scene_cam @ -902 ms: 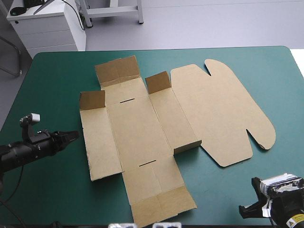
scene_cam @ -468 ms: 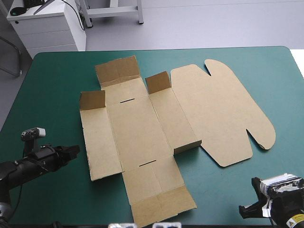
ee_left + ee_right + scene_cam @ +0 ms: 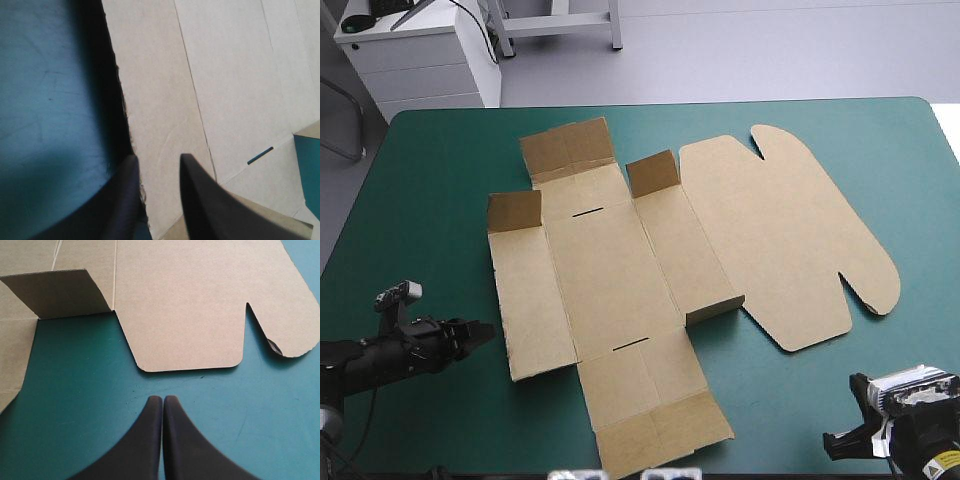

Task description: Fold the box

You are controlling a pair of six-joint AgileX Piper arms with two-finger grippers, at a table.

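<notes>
— Brown box (image 3: pixel 610 270) lies mostly flat mid-table on the teal-green cover (image 3: pixel 430 190) (corner flaps (image 3: pixel 653 172) raised).
— We see the left gripper (image 3: pixel 157 156) slightly parted at its left edge, gripping nothing; the right gripper (image 3: pixel 163 399), closed and empty, sits near the lid (image 3: pixel 200 300).

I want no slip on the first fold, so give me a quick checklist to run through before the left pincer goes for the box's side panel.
1. Left pincer open: ok, its fingers stand apart.
2. Lined up with the box: ok, the left panel's edge runs in between the fingers.
3. Touching the board: not yet.
4. Right pincer out of the way: ok, shut, over bare teal-green cover, short of the lid.
5. Walls raised: not ok, only small corner flaps stand up; the rest lies flat.
</notes>
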